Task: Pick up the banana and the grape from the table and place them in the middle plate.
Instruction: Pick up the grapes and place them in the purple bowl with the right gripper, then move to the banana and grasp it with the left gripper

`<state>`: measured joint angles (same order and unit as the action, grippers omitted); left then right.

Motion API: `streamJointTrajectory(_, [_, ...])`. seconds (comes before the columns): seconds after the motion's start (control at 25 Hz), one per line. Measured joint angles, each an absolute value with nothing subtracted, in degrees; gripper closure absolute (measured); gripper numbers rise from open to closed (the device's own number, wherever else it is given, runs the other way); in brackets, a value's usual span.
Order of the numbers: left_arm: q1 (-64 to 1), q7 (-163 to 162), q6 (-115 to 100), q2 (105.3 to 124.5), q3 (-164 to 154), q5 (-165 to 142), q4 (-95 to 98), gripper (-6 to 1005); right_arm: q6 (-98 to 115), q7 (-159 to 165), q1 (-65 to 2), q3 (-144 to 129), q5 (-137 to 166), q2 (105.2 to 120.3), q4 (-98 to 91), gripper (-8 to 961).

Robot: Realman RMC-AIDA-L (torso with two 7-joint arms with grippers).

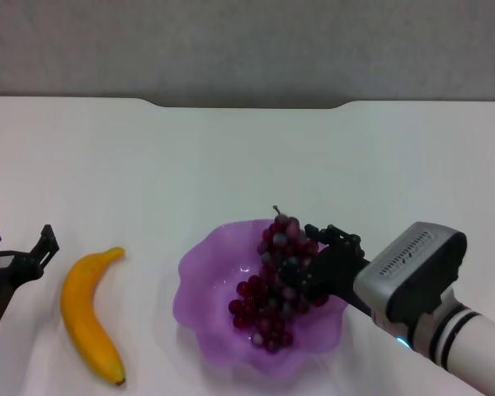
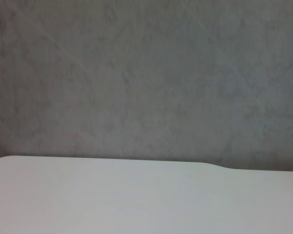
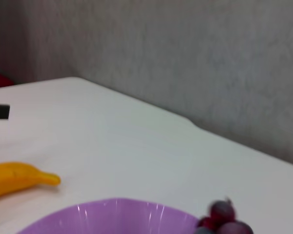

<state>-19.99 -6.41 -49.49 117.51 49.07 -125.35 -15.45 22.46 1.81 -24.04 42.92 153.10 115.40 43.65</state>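
The grape (image 1: 270, 293), a dark red-purple bunch, lies in the middle plate (image 1: 202, 285), a translucent purple dish with a wavy rim. My right gripper (image 1: 312, 262) reaches in from the right and its black fingers (image 1: 334, 238) are opening at the bunch's right side. The bunch's top (image 3: 222, 214) and the plate rim (image 3: 112, 207) show in the right wrist view. The banana (image 1: 89, 318), yellow-orange, lies on the white table (image 1: 231, 165) left of the plate, also seen in the right wrist view (image 3: 17, 178). My left gripper (image 1: 18, 247) is open and empty, left of the banana.
A grey wall (image 1: 247, 45) stands behind the table's far edge. The left wrist view shows only bare table (image 2: 136, 200) and the wall. Bare tabletop lies beyond the plate and the banana.
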Motion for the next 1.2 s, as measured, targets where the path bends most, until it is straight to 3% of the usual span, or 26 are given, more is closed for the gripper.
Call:
streamJointTrajectory(0.44, [-19.9,-6.4,-49.5,117.45,49.1,-125.1,-15.5,117,33.3,1.2,-21.5,42.4,153.3,115.45,41.6,48])
streamJointTrajectory(0.72, [-18.5,-6.5,-50.0,117.48,48.6,-125.5,-18.0,116,41.1,1.1,-17.0,47.6,153.4,115.22,39.1,50])
streamJointTrajectory(1.2, [-18.0,-6.4,-53.2,117.53,48.4,-127.0,-19.7,116,56.8,2.0,-15.2,48.5,146.9,115.55,27.7,54])
